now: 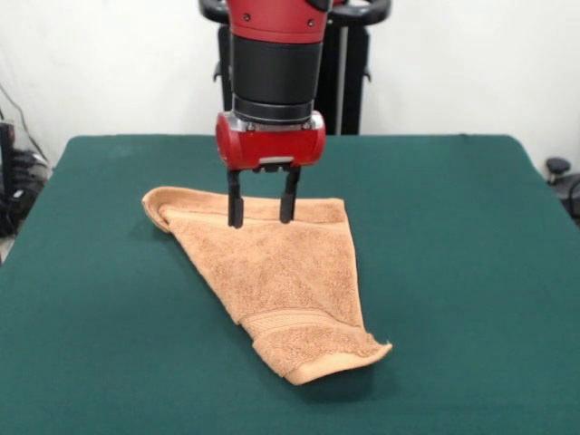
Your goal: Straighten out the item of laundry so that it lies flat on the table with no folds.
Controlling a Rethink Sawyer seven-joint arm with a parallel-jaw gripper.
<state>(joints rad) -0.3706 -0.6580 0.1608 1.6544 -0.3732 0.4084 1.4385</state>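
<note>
An orange-tan terry towel [272, 272] lies on the dark green table [453, 272], left of centre. Its outline is roughly triangular, with a folded far edge and a rolled corner at the far left [159, 207]. A woven band [290, 319] runs near the hemmed near end, whose corner [376, 349] lifts a little. My gripper [262, 216] hangs straight down from the red and black arm over the towel's far edge. Its two black fingers [236, 204] are apart and hold nothing; the tips are well above the cloth.
The robot's black pedestal [349, 82] stands behind the table's far edge. Cables and dark equipment [14, 181] sit off the table's left side. A small black object [557, 168] sits off the right side.
</note>
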